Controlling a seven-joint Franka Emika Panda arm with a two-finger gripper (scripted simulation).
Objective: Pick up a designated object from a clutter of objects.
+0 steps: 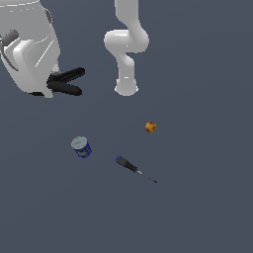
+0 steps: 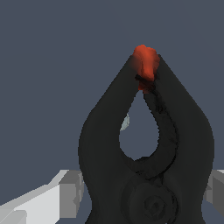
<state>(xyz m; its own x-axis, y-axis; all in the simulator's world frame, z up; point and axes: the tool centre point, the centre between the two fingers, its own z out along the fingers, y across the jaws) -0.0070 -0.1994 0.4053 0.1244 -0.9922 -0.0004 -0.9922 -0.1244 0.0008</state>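
**Clamp held clear of the clutter**

Open floor surrounds the gripper (image 1: 49, 85), clamped on the black spring clamp (image 1: 66, 82) at the exterior view's far left. Two splayed handles protrude; its red-orange tips (image 2: 145, 61) meet.

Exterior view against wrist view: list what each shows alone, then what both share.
Only the exterior view shows the screwdriver, the small ball and the arm's base. Only the wrist view shows the clamp's red tip and the gripper's pale fingers on either side of it. Both show the black clamp, the blue can and the dark floor.
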